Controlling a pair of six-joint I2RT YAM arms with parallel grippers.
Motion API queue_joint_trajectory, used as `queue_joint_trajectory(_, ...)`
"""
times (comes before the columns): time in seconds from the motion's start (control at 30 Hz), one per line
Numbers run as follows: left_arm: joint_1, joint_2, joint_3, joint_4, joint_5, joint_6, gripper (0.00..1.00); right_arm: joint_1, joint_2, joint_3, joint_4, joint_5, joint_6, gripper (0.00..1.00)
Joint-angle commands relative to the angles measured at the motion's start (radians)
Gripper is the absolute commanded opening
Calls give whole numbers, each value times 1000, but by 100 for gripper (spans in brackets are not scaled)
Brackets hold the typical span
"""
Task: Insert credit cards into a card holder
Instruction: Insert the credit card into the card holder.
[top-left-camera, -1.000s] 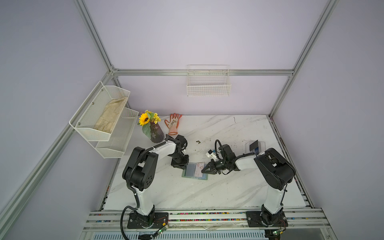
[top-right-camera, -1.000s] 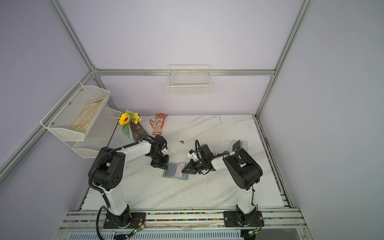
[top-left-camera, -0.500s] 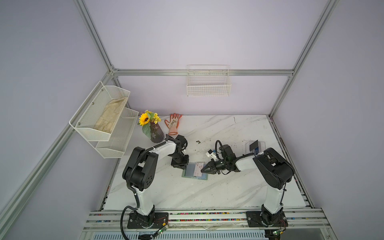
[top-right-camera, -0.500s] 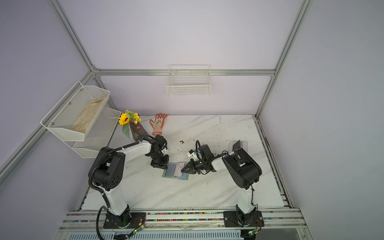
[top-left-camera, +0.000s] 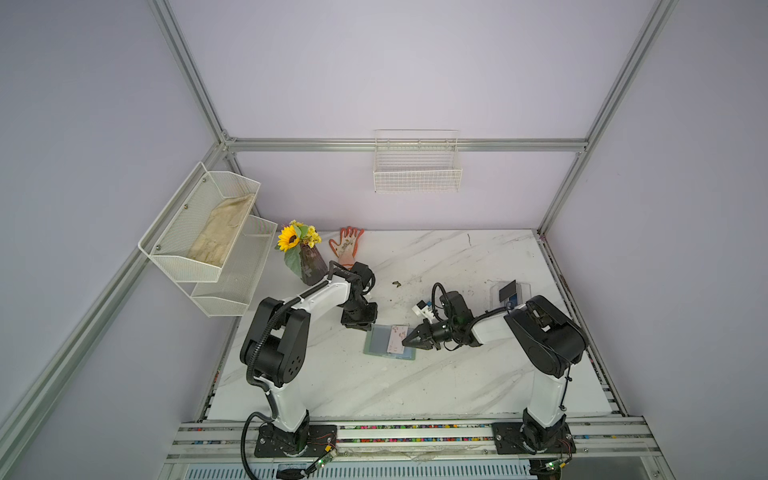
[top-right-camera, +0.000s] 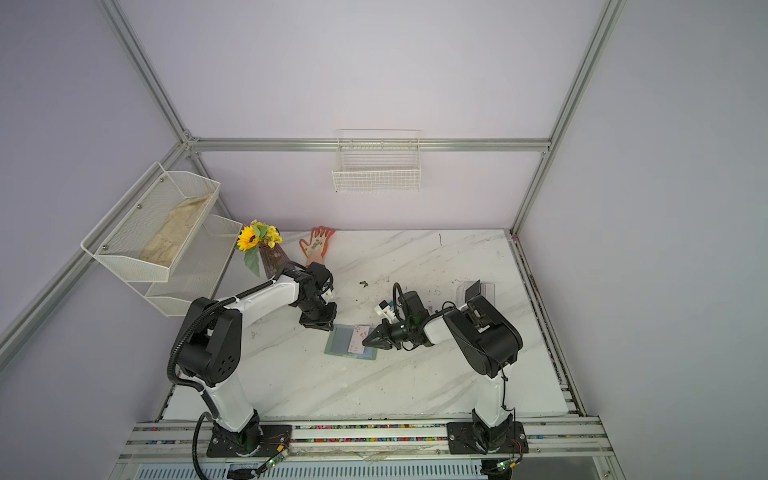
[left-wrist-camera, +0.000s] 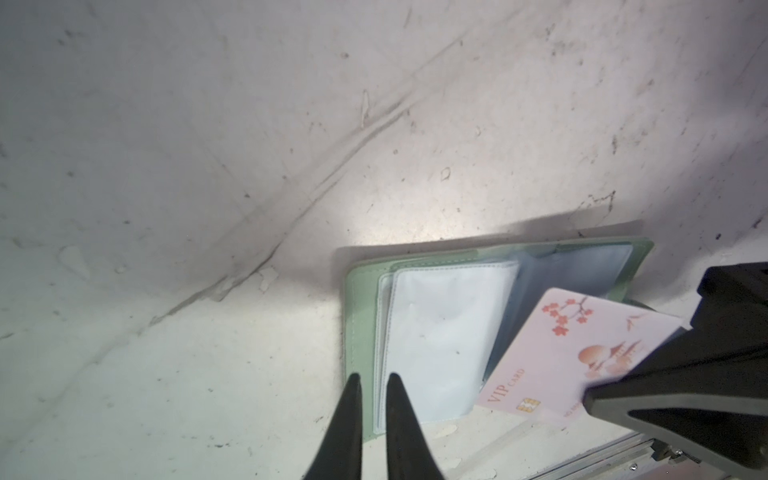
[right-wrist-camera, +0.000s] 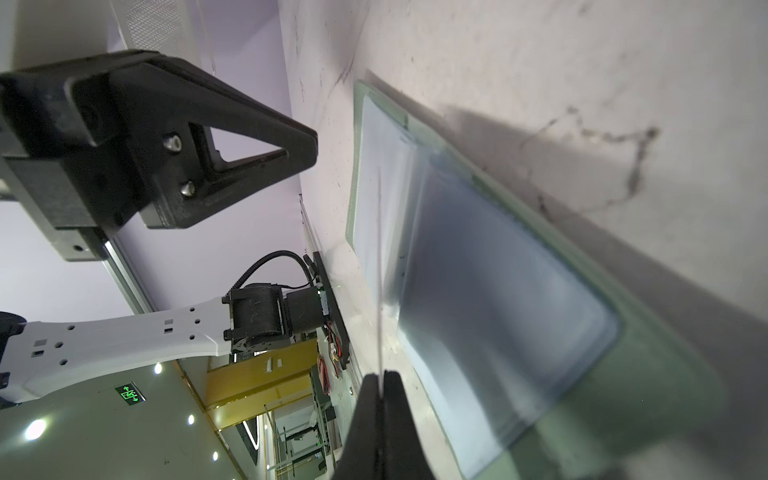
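Vs. earlier frames, R gripper is staying put over card holder. Worktop is carrying the holder, open, near centre. L gripper, jaws a slit apart, is sitting at holder's cover edge; grip cannot be told. R gripper is clenching pink card, tilted over the sleeves.

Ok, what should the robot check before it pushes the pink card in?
1. The right hand is shut on the pink card: ok.
2. The card holder lies open on the table: ok.
3. Card lined up with the clear sleeves: not ok, it sits at an angle above them.
4. Card edge inside a sleeve: not ok, not yet.
5. The left hand pressing the holder down: cannot tell; its fingertips are at the cover's edge.
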Motion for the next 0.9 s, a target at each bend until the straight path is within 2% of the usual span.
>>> queue_joint_trajectory(0.0,7,-31,-31,6,-20,-6,14,-6,19,-16,55,-7,19,0)
queue_joint_trajectory(0.4,9,8,-95,60,4,-20,13,-19,29,-27,110,-20,54,0)
queue_joint_trajectory(0.57,9,9,-98,64,3,-20,13,-19,52,-43,199,-31,109,0)
queue_joint_trajectory(0.87,9,16,-103,71,5,-21,13,-16,70,-43,239,-39,126,0)
